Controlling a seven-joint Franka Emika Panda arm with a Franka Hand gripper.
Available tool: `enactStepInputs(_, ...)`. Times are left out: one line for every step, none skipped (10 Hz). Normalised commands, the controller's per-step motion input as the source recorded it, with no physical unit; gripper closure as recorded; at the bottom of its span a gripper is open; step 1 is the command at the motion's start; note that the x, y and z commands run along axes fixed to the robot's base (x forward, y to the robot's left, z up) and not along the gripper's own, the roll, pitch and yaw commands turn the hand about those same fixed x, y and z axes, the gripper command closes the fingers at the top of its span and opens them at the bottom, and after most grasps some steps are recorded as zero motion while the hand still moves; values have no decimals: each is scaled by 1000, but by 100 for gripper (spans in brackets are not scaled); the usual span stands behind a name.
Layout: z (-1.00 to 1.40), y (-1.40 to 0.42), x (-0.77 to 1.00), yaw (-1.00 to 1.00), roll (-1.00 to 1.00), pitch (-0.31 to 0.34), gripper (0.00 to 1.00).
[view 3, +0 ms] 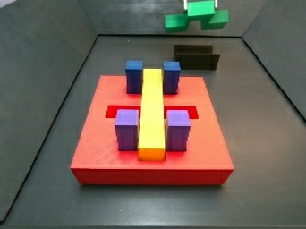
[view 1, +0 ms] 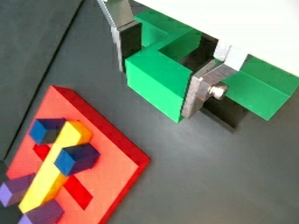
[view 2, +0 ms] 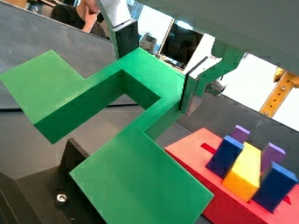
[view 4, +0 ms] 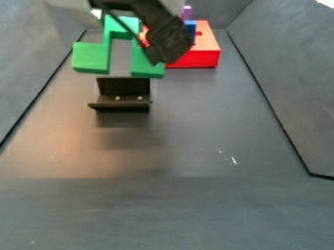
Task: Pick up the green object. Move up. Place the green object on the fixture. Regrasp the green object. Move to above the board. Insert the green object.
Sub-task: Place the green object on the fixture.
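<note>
In a side view the board (view 3: pixel 149 165) lies in the middle of the dark floor, a long yellow bar (view 3: pixel 152 112) running along its centre with purple posts (view 3: pixel 128 129) flanking the near end of the bar and blue posts (view 3: pixel 135 75) flanking its far end. Beyond the board's far edge stands the fixture (view 3: pixel 196 57), apart from the board, and above the fixture hangs the green object (view 3: pixel 198 13), clear of it. In a side view the gripper (view 4: pixel 132 32) grips the green object (view 4: pixel 94 56) in the air just over the fixture (view 4: pixel 120 96), with the board (view 4: pixel 196 51) well behind. In both wrist views the silver fingers (view 1: pixel 118 39) (view 2: pixel 197 87) are clamped on the middle of the green object (view 1: pixel 158 77) (view 2: pixel 111 109), the board (view 1: pixel 100 162) (view 2: pixel 216 184) lying off to one side below.
</note>
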Motion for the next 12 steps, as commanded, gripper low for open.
enactStepInputs(-131,-146,580,-43,214,203,100)
enactStepInputs(-377,-157,306,0,343,3,100)
enactStepInputs(-297,-86,209,37,480,46,100)
enactStepInputs(-303,-63,89,111,800,146,100)
enactStepInputs(-194,-86,37,3,363,140,100)
enactStepInputs(-189,-43,0,0,180,69,100)
enactStepInputs(-303,-66,0,0,194,29,100)
enactStepInputs(-423,-26,3,0,134,0,100)
enactStepInputs(-294,0,0,0,6,0,100)
enactStepInputs(-126,0,11,0,0,-3,100)
enactStepInputs(-146,0,34,0,0,-9,100)
enactStepInputs(-237,0,43,0,26,-17,100)
